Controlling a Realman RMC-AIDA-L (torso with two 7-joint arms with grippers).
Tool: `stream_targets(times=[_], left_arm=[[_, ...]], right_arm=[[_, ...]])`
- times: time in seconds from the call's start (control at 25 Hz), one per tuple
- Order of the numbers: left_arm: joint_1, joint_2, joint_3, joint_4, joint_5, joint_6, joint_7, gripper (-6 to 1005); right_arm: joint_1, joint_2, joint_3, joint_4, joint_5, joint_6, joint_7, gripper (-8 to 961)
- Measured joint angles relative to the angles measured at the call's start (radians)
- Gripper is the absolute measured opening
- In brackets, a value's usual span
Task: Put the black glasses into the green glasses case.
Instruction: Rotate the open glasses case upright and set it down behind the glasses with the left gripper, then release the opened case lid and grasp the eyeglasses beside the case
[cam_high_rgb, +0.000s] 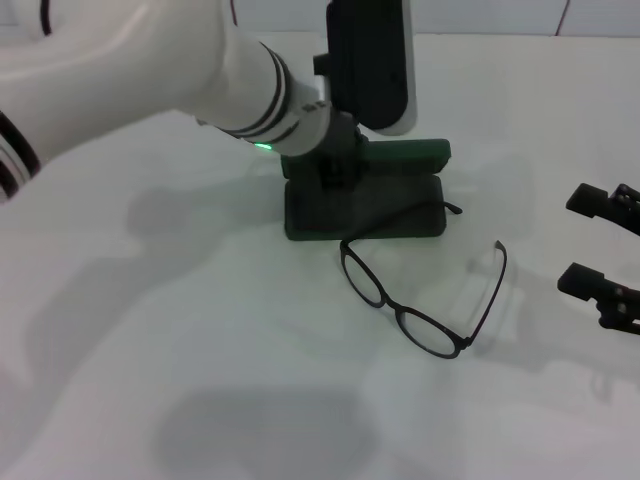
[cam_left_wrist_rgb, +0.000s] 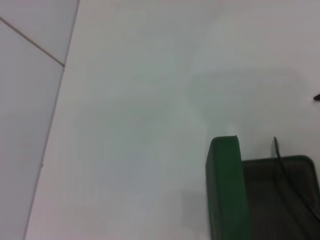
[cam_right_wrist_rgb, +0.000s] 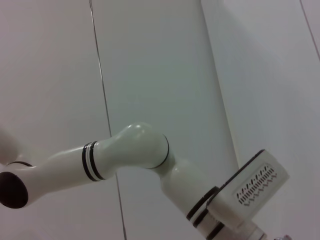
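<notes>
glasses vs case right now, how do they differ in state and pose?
The green glasses case lies open, lid raised behind its tray; the black glasses lie unfolded on the table, mostly outside the case. The case is a solid green box; the glasses are a thin black frame with clear lenses. The left hand is right at the case's left end, while nothing touches the glasses; the right hand waits apart, open. Both rest on the table, one temple lying across the case.

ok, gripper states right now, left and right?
Left gripper: at the green glasses case, fingers hidden, cannot be told.
Right gripper: open, empty, off to the side of the black glasses.
</notes>
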Motion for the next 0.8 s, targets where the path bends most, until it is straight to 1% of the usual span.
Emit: stream_targets(times=[0.36, 0.56, 0.8], left_arm=[[0.003, -0.001, 0.017, -0.003, 0.000, -0.012, 0.000, 199], [0.001, -0.001, 0.017, -0.005, 0.000, -0.011, 0.003, 276], [-0.001, 0.000, 0.018, 0.018, -0.003, 0.005, 0.003, 497]], right_arm=[[-0.006, 0.000, 0.001, 0.000, 0.000, 0.000, -0.002, 839], [-0.008, 0.000, 0.003, 0.000, 0.000, 0.000, -0.002, 839], [-0.011, -0.003, 0.003, 0.000, 0.001, 0.001, -0.002, 839]])
